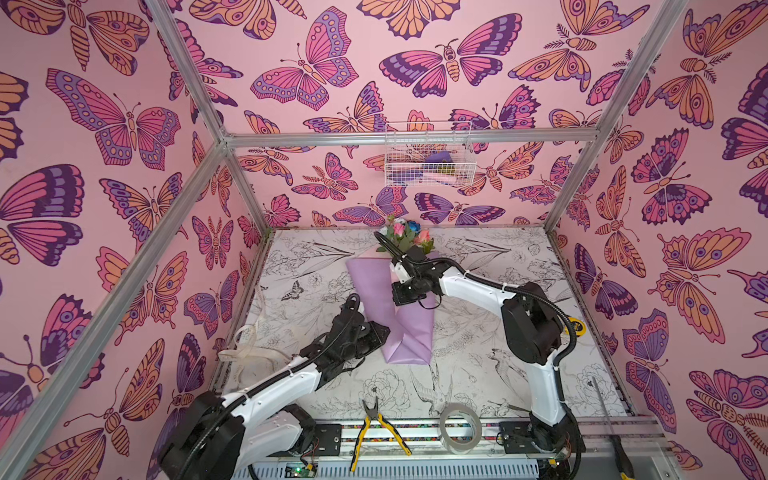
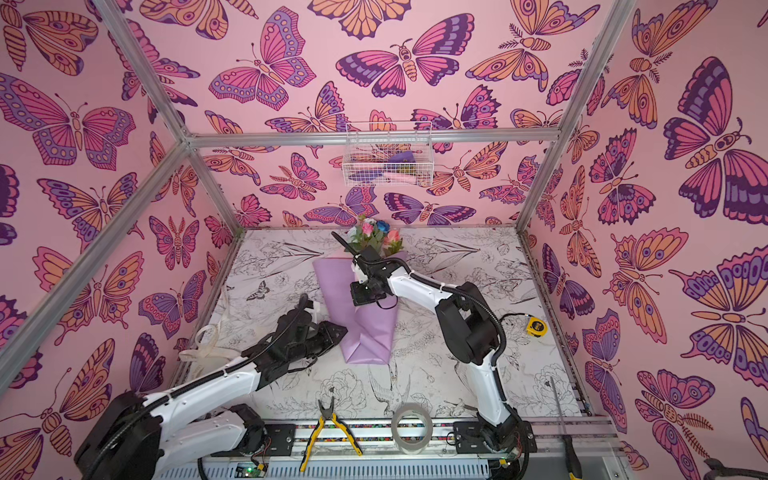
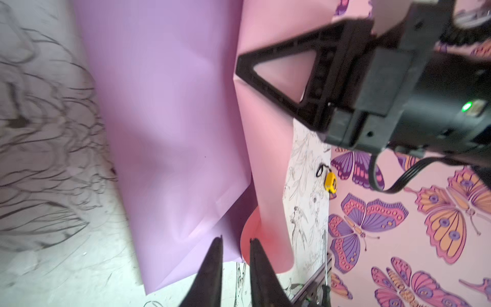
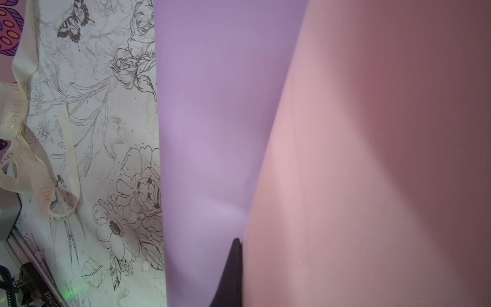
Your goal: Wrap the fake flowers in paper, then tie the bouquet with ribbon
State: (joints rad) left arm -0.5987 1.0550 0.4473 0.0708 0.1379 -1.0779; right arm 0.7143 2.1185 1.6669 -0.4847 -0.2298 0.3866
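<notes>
Left tool has its tips a little apart, right by the thin near end of the bouquet. One ribbon lies on the desk, left of the bouquet and closest to the left arm. Right tool is pinched on the bouquet's paper, halfway along. The one bouquet points away, and at its far end are the fake flowers, four heads I think.

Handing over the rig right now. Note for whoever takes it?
Left gripper: open, tips at the narrow end of the bouquet, holding nothing.
Right gripper: shut on the bouquet's pink inner flap.
It lies on the table, fake flowers at the far end.
Ribbon: loose on the table, left of it.
Done: flowers wrapped.
Left: fetch ribbon, tie it round the cone.
</notes>
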